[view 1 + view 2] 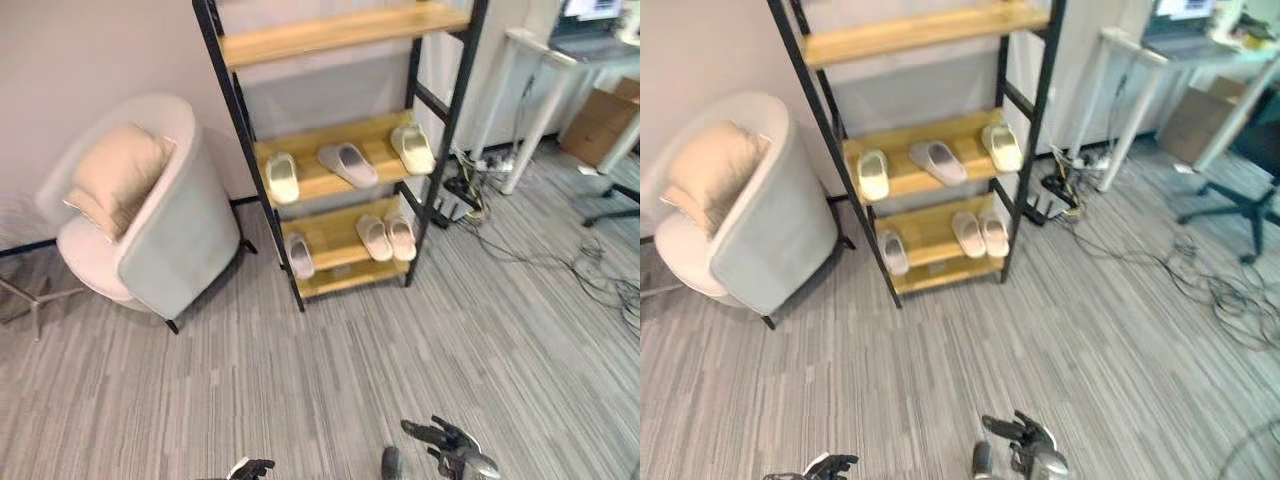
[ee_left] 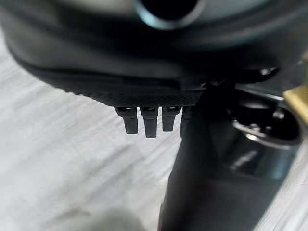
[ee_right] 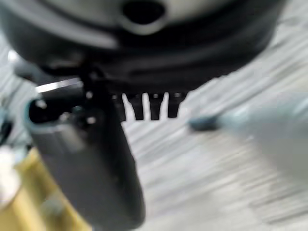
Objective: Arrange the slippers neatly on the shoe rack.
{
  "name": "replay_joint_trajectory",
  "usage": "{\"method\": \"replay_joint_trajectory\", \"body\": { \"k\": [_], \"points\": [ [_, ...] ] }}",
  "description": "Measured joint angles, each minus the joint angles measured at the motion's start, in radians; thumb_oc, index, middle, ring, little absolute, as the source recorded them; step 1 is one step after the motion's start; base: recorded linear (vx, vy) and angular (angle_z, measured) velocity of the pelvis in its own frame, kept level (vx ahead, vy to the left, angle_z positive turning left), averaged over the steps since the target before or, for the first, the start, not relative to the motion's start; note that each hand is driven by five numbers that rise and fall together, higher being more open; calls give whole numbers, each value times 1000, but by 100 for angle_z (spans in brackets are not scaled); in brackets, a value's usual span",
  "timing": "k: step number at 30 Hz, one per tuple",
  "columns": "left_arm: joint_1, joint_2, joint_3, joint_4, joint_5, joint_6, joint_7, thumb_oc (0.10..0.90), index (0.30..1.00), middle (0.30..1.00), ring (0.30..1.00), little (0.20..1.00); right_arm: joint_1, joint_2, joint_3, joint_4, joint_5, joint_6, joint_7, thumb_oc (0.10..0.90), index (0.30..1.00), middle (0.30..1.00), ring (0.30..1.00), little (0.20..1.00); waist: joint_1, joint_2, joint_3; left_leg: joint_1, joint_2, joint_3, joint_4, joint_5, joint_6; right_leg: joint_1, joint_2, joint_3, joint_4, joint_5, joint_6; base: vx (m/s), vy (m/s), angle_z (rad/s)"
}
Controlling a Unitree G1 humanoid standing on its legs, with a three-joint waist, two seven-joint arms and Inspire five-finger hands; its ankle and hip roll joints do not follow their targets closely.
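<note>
In the left eye view, a black-framed shoe rack point(image 1: 300, 290) with wooden shelves is seen at 12 o'clock. On its middle shelf, a cream slipper point(image 1: 283, 178) lies at the left, a grey slipper point(image 1: 348, 163) is set askew in the middle, and another cream slipper point(image 1: 413, 149) lies at the right. On the bottom shelf, a lone grey slipper point(image 1: 298, 255) lies at the left, well apart from a pair of pale slippers point(image 1: 387, 237) set side by side at the right. A grey armchair point(image 1: 185, 235) with a beige cushion point(image 1: 120, 175) stands at 10 o'clock, and a white desk point(image 1: 530, 95) at 2 o'clock. The left hand point(image 1: 250, 468) shows at 6 o'clock and the right hand point(image 1: 440, 438) at 5 o'clock, both over the grey carpet point(image 1: 300, 390).

In the left wrist view, the left hand's fingers point(image 2: 149, 122) are seen relaxed, with nothing held.

In the right wrist view, the right hand's fingers point(image 3: 144, 106) are likewise relaxed and empty.
</note>
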Motion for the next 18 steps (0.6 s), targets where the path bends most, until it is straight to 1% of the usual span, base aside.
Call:
{"method": "replay_joint_trajectory", "body": {
  "k": [1,2,3,4,5,6,7,8,9,10,11,12,13,14,15,16,17,18],
  "points": [
    [-13,26,-12,-33,-15,3,14,800,900,900,900,900,-29,18,39,14,0,10,-1,800,900,900,900,900,30,-34,16,-52,2,32,107,119,40,35,-8,-1,-8,-22,-23,244,-334,39],
    [-15,47,-31,-91,-23,-6,22,800,900,900,900,900,-57,40,52,24,-1,23,0,800,900,900,900,900,58,-66,36,-130,13,50,193,-4,83,97,-15,11,-48,-30,-17,282,-227,44],
    [-25,58,-50,-121,-24,-6,24,800,900,900,900,900,-76,52,55,26,-1,26,-3,800,900,900,900,900,67,-87,49,-171,10,56,186,-59,108,127,-25,28,-62,-71,-23,297,-152,51],
    [-46,76,-90,-155,-24,-6,22,800,900,900,900,900,-103,55,61,25,-2,29,-3,800,900,900,900,900,82,-110,67,-217,23,76,109,-108,106,147,-33,27,-70,-68,5,292,-113,29],
    [-51,86,-101,-186,-23,-10,22,800,900,900,900,900,-120,55,68,23,-2,28,-3,800,900,900,900,900,91,-123,79,-244,28,82,-42,-127,99,166,-37,18,-85,-68,11,381,-113,5],
    [-55,84,-99,-185,-23,-11,21,800,900,900,900,900,-136,50,82,14,-3,26,-3,800,900,900,900,900,90,-119,80,-265,37,87,-181,-110,74,177,-36,2,-87,-68,12,408,-94,-12],
    [-55,86,-98,-181,-24,-10,22,800,900,900,900,900,-153,46,92,11,-9,22,-3,800,900,900,900,900,92,-116,81,-273,25,99,-313,-89,40,202,-40,-1,-102,-89,14,312,-64,-11],
    [-58,83,-102,-176,-23,-10,22,800,900,900,900,900,-155,46,91,12,-15,23,-5,800,900,900,900,900,91,-118,81,-259,7,98,-441,-77,28,218,-56,-8,-102,-118,50,234,-33,-1],
    [-55,58,-101,-170,-25,-9,21,800,900,900,900,900,-148,19,91,15,-19,21,-6,800,900,900,900,900,88,-76,84,-240,6,100,-571,-15,26,250,-43,-19,-103,-124,92,207,-18,8],
    [-46,43,-101,-164,-23,-10,22,800,900,900,900,900,-138,-1,88,26,-21,23,-11,800,900,900,900,900,87,-43,74,-222,7,99,-645,13,9,275,-28,-22,-102,-146,121,397,7,-2],
    [-40,23,-90,-143,-30,-9,23,800,900,900,900,900,-126,-16,89,54,-22,27,-16,800,900,900,900,900,103,-8,65,-186,20,99,-682,99,88,315,-7,0,-107,-178,160,367,40,-10],
    [-40,34,-85,-141,-24,-7,27,800,900,900,900,900,-123,-3,89,64,-23,32,-21,800,900,900,900,900,117,-28,63,-172,4,109,-685,75,81,319,-23,10,-98,-192,171,367,57,-33],
    [-21,53,-4,-142,-24,-13,19,800,900,900,900,900,-41,6,67,9,-27,20,2,800,900,900,900,900,127,-48,58,-138,-3,134,-708,63,83,301,-23,50,-65,-212,165,178,31,-33],
    [-7,61,24,-140,-26,-14,23,800,900,900,900,900,-15,15,61,-28,-30,6,16,800,900,900,900,900,133,-55,55,-115,-13,144,-728,66,85,292,-18,70,-44,-218,168,240,57,-42],
    [5,69,44,-133,-28,-12,26,800,900,900,900,900,19,21,60,-47,-37,1,24,800,900,900,900,900,127,-71,53,-93,-22,161,-745,64,92,285,-24,75,-36,-222,163,152,41,-32],
    [36,76,66,-100,-32,-5,31,800,900,900,900,900,70,30,64,-69,-49,6,35,800,900,900,900,900,112,-78,45,-55,-44,167,-774,61,123,286,-36,63,-22,-240,157,235,85,-27],
    [46,86,62,-75,-24,1,32,800,900,900,900,900,99,38,60,-72,-61,8,36,800,900,900,900,900,102,-85,39,-45,-52,178,-780,57,138,288,-45,67,-20,-241,159,152,83,-28],
    [64,110,63,-62,-23,4,32,800,900,900,900,900,141,49,61,-75,-73,9,37,800,900,900,900,900,96,-102,32,-41,-64,189,-780,52,157,292,-56,76,-30,-237,162,224,138,-24]
  ]
}}
